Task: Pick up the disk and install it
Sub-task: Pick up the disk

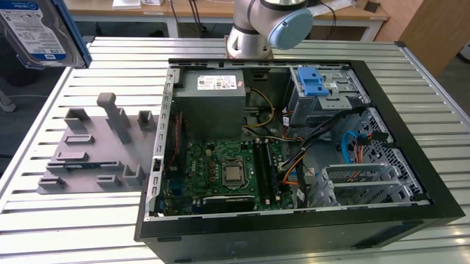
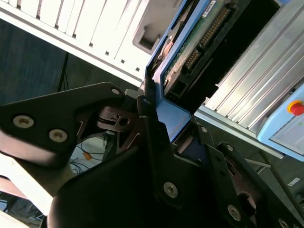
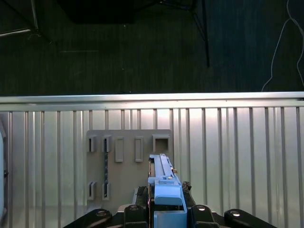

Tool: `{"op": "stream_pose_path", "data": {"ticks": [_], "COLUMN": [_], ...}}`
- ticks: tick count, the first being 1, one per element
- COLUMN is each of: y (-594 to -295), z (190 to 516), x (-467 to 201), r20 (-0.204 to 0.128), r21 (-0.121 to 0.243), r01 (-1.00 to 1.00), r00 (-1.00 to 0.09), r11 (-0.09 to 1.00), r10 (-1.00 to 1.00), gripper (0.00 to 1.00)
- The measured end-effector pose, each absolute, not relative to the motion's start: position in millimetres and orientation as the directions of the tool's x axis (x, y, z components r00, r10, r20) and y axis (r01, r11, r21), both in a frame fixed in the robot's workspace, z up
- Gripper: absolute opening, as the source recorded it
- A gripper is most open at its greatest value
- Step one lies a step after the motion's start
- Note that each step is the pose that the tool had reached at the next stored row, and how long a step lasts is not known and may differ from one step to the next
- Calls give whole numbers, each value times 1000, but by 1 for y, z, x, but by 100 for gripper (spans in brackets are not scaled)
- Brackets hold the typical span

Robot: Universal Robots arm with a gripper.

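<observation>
Slatted aluminium table (image 3: 237, 142), grey fixture plate (image 3: 126, 164) below gripper (image 3: 164, 192); dark carpet floor (image 3: 142, 47) beyond. Jaws apparently clamped on disk (image 3: 160, 166).

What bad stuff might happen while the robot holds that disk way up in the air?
1. The gripper grips the disk by the end of its blue carrier, high above the grey fixture plate. If the grip slips, the disk may drop onto the plate.
2. Loose cables lie beside the drive cage inside the open computer case. The disk might snag or squash them going in.
</observation>
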State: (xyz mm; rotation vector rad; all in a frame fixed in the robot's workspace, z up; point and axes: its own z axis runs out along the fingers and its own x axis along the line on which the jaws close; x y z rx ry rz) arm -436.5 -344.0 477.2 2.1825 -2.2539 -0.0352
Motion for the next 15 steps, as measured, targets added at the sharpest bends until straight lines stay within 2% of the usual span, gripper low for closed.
{"op": "stream_pose_path", "data": {"ticks": [7,15], "y": [-345,-359], "z": [485,485], "x": [-436,-436], "r20": [-13,-13], "r21": [19,19], "r01": [-999,-999], "r00": [-32,-32], "r11": [32,32], "r10": [-999,-999], "gripper": [36,36]}}
